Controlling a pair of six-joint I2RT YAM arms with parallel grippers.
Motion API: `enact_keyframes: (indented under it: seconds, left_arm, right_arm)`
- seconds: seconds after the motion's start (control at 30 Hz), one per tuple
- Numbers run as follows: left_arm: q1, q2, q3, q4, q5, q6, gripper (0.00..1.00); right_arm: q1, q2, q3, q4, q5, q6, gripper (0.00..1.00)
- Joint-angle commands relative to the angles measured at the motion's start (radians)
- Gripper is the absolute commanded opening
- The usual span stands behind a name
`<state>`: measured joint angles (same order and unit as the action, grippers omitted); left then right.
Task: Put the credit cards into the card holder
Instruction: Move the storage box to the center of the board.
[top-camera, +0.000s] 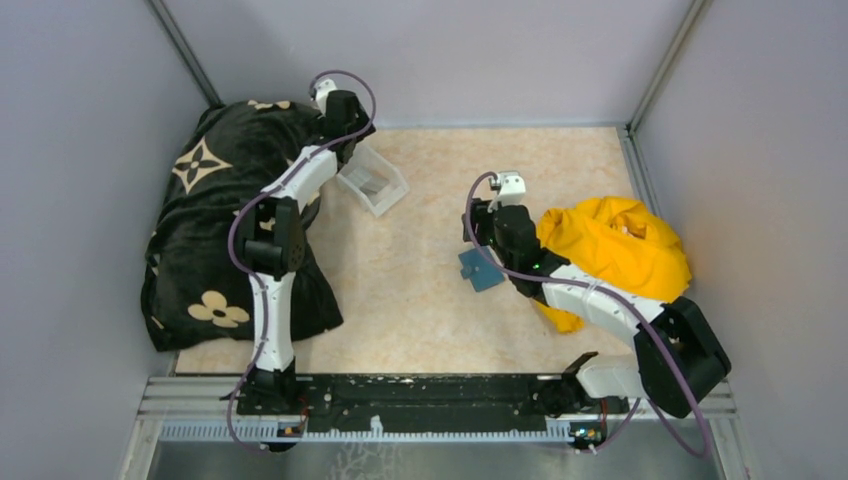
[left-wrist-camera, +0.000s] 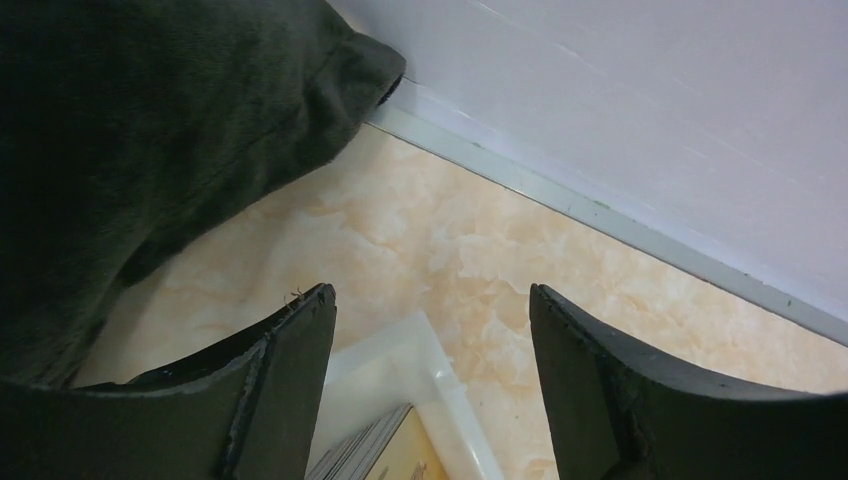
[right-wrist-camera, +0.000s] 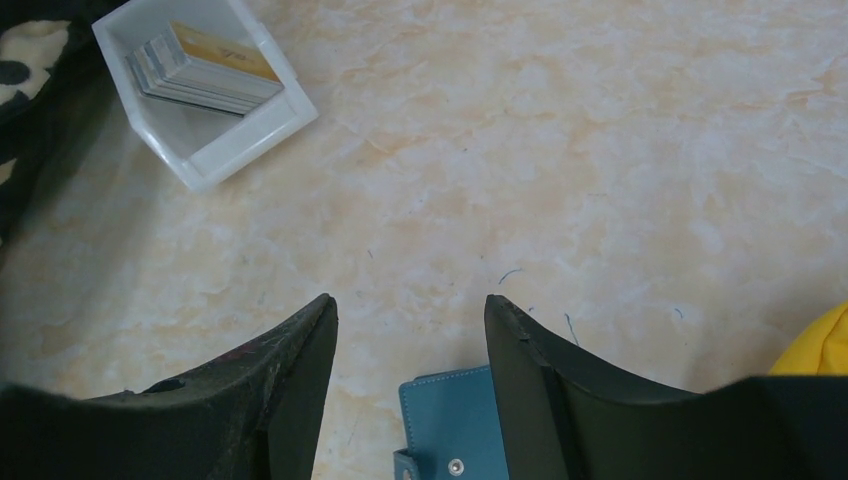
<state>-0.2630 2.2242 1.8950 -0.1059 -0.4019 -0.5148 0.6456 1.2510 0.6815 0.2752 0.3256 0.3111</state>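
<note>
Fingers (left-wrist-camera: 290, 370) of the left gripper (left-wrist-camera: 430, 300) stand apart, empty, just above the tray (left-wrist-camera: 440, 380) where the credit cards (left-wrist-camera: 385, 455) lie stacked; best to lower squarely and pinch one card's edges. Well apart from the tray, the right gripper (right-wrist-camera: 410, 305), also spread, hovers over the card holder (right-wrist-camera: 455, 425).

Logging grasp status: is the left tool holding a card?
No, the left tool is open and empty, with the credit cards lying in the tray below.
</note>
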Motion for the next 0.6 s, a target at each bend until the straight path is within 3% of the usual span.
enact_keyframes:
  seconds: [0.0, 0.57]
  left_arm:
    - [0.011, 0.07, 0.103, -0.016, 0.038, 0.018, 0.77]
    - [0.068, 0.204, 0.174, -0.055, 0.121, -0.006, 0.76]
  right_arm:
    - [0.008, 0.035, 0.059, 0.061, -0.01, -0.029, 0.56]
    - [0.008, 0.132, 0.064, 0.1, -0.022, -0.037, 0.57]
